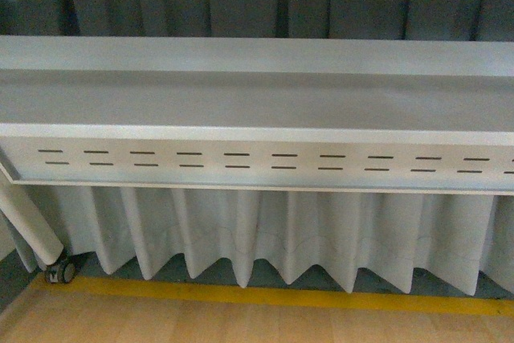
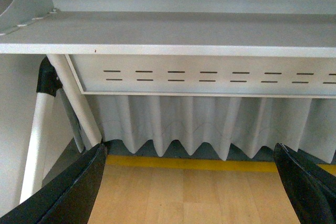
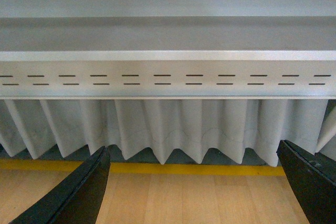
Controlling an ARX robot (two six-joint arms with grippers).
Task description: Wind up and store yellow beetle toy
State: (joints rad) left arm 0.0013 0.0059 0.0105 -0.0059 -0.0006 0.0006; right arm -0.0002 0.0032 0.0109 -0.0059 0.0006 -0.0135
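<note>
While both grippers — left gripper (image 2: 191, 182) and right gripper (image 3: 194, 184) — hang spread and empty before the slotted grey table (image 1: 257, 102), the yellow beetle toy appears nowhere, leaving its direction unknowable.

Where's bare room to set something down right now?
The grey tabletop is bare along its whole visible length, from the front edge back to the raised rear ledge. Nothing crowds it. No toy in any view. Both grippers, left and right, open, sit low over the wood floor.

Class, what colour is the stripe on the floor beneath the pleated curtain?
Yellow: the stripe runs along the wooden floor, clearest in the front view.
</note>
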